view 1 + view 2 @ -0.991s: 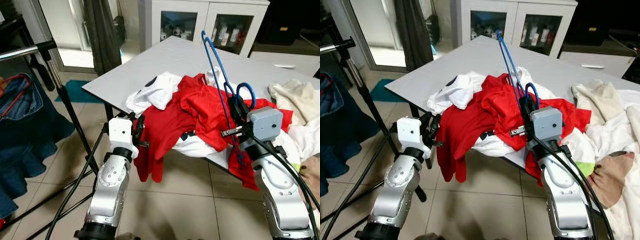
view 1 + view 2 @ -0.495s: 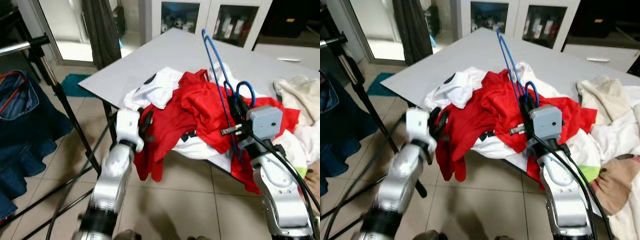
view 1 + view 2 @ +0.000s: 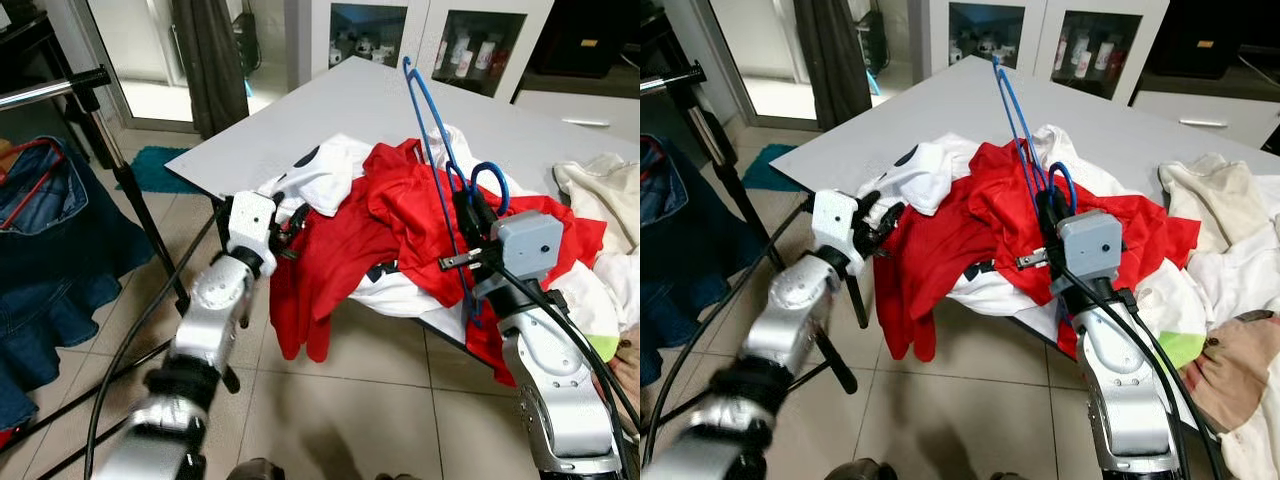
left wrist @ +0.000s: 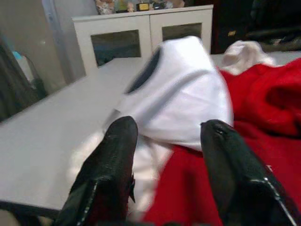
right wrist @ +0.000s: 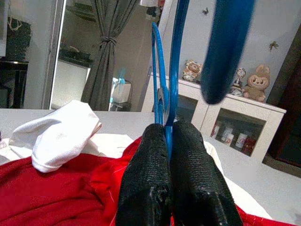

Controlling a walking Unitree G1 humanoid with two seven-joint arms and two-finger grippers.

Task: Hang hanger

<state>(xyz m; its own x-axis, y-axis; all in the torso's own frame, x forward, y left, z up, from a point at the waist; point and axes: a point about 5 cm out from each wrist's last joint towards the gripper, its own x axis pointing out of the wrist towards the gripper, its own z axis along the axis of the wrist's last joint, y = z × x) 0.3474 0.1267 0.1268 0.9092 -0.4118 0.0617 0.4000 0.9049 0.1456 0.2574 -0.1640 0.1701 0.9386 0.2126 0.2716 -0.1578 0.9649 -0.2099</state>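
**Blue hanger clamped upright in the right gripper above the clothes pile**

The hanger (image 3: 440,160) is pinched between the fingers of the right gripper (image 3: 472,213), which are pressed together on its thin blue wire, as is seen in the right wrist view (image 5: 168,141). The hanger is held tilted upward above the red shirt (image 3: 400,215), with its curled hook (image 3: 490,185) just beside the gripper and its long wire frame reaching up over the tabletop (image 3: 350,110).

The left gripper (image 3: 285,222) is held at the near corner of the tabletop with its fingers (image 4: 113,160) spread apart and nothing between them. It is pointed at the white garment (image 3: 320,180) and the hanging edge of the red shirt, and is close to both.

The red shirt is draped over the tabletop's front edge and lies on more white cloth. Cream and white clothes (image 3: 600,185) are heaped further to the right. A white cabinet (image 3: 400,30) with glass doors stands behind the tabletop. To the left, a metal rack pole (image 3: 110,150) is seen with denim clothing (image 3: 50,230) hung from it on a red hanger.
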